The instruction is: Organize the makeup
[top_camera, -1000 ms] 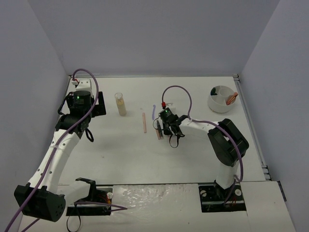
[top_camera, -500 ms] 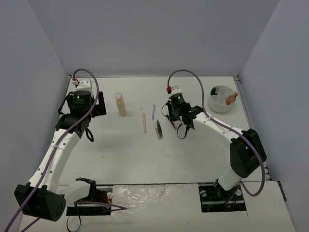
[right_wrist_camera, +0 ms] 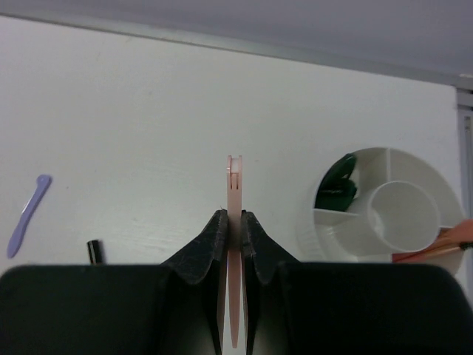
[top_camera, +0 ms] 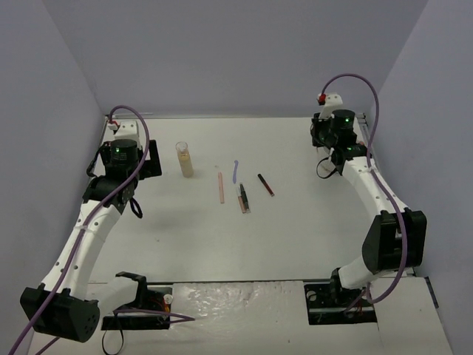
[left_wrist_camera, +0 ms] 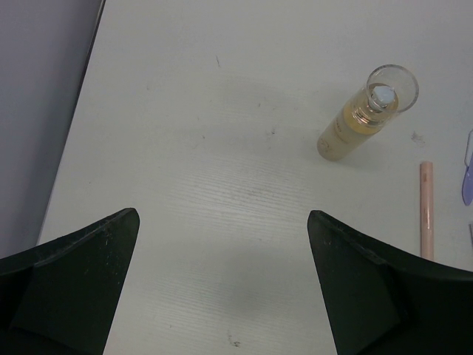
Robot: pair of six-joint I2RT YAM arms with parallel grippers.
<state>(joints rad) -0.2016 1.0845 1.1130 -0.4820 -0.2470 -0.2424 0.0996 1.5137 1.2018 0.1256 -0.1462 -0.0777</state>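
**Top external view.** The left gripper (top_camera: pixel 137 165) hung over the far-left part of the white table (top_camera: pixel 185 244), fingers spread wide and holding nothing. The makeup lay in a loose row across the middle. From left to right: a clear bottle of beige liquid (top_camera: pixel 185 159) standing upright, a pink pencil-like stick (top_camera: pixel 220 187), a lilac stick (top_camera: pixel 236 171), a black stick (top_camera: pixel 242 198) just nearer than the lilac one, and a dark red stick (top_camera: pixel 265 185) lying aslant. The right gripper (top_camera: pixel 329 151) was at the far-right corner, well apart from that row; its grip could not be made out from here.

**Left wrist view.** The 2 dark fingers (left_wrist_camera: pixel 74 281) of the left gripper (left_wrist_camera: pixel 222 218) stood far apart at the bottom edge, with only bare table between them. The bottle (left_wrist_camera: pixel 362 118) appeared at upper right. The pink pencil-like stick (left_wrist_camera: pixel 426 211) lay beyond the right finger, and a sliver of the lilac stick (left_wrist_camera: pixel 468 166) showed at the frame edge.

**Right wrist view.** The right gripper (right_wrist_camera: pixel 233 216) was pinched tight on a flat pale pink stick (right_wrist_camera: pixel 234 185), held edge-on with its tip projecting past the fingertips. To the right sat a white round divided bowl (right_wrist_camera: pixel 392 151) — 1 compartment held dark green discs (right_wrist_camera: pixel 336 185), and an orange-red stick (right_wrist_camera: pixel 443 240) showed at the bowl's right side. At left, the lilac stick (right_wrist_camera: pixel 28 214) and the black end of the dark red stick (right_wrist_camera: pixel 94 250) lay on the table.
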